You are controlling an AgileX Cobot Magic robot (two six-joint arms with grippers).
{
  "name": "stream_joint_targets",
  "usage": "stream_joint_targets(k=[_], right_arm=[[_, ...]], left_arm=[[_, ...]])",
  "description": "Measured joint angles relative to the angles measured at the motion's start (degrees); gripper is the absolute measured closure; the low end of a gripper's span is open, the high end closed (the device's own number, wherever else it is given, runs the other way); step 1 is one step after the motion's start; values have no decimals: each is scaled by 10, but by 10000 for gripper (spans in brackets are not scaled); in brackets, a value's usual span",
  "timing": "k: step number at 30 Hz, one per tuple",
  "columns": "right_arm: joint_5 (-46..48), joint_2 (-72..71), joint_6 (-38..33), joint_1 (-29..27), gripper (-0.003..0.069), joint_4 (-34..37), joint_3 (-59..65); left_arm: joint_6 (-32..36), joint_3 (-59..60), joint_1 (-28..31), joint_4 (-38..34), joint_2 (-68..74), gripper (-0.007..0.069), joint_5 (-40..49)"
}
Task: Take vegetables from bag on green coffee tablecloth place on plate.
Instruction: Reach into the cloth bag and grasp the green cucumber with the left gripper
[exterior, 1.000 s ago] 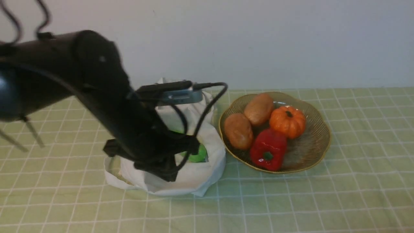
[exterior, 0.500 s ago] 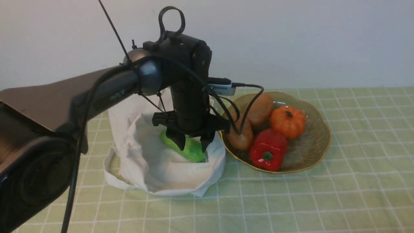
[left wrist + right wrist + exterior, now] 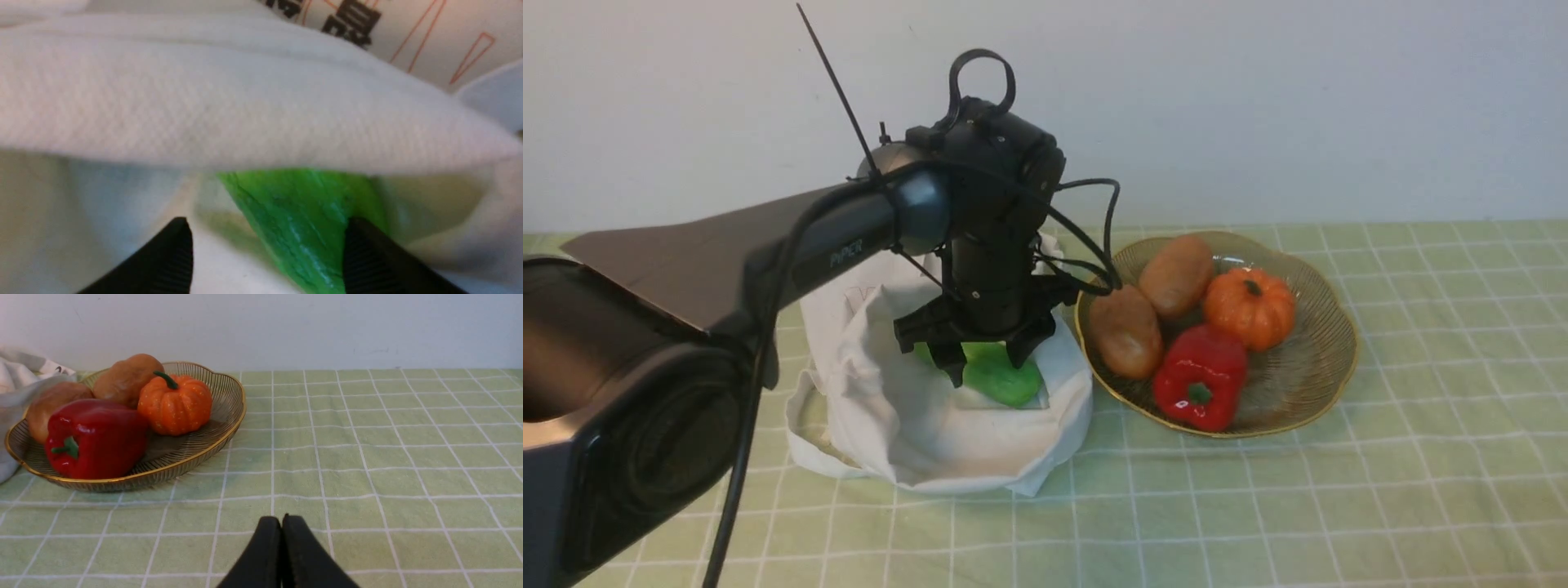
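The left fingers [image 3: 953, 369] hang spread wide inside the mouth of the soft white cloth tote bag [image 3: 931, 441]. They straddle the glossy bright-green, bumpy toy cucumber [image 3: 1006, 382], which lies in the bag's hollow on the side nearest the plate. The left wrist view shows an uneven fit. One finger lies against the cucumber's [image 3: 302, 212] edge and the other stands apart over bare cloth. A fold of the bag [image 3: 204, 102] overhangs the vegetable's far part. Nothing is gripped yet.

The step in hand looks like the grasp. It would go best if the fingers shifted sideways until the cucumber sat centred, then sank a little and closed across its narrow width near the middle. They should catch no cloth. The slick, rounded skin will probably squirt out of a skewed pinch, so the closure should be square and firm. A straight lift clear of the fold would keep the bag from being dragged.

The shallow ribbed amber glass plate with the wavy gold rim [image 3: 1307, 407] sits just beside the bag on the pale green, white-gridded tablecloth [image 3: 1339, 506]. It holds two brown potatoes [image 3: 1125, 329], a small orange pumpkin [image 3: 1250, 306] and a red bell pepper [image 3: 1199, 376]. Its bare patch is on the robot's right, a sensible target.

The right fingers [image 3: 265, 547] are pressed together over the cloth, away from the plate [image 3: 222, 428].
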Motion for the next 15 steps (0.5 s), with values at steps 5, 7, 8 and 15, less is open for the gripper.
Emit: stream_joint_targets(k=[5,7,8,15], right_arm=[[0,0,0,0,674,0,0],[0,0,0,0,674,0,0],[0,0,0,0,674,0,0],[0,0,0,0,674,0,0]], left_arm=[[-29,-1,0,3,4,174,-21],[-41,-2,0,4,7,174,-22],[-47,-2,0,4,8,174,-24],[-59,-3,0,4,33,186,-23]])
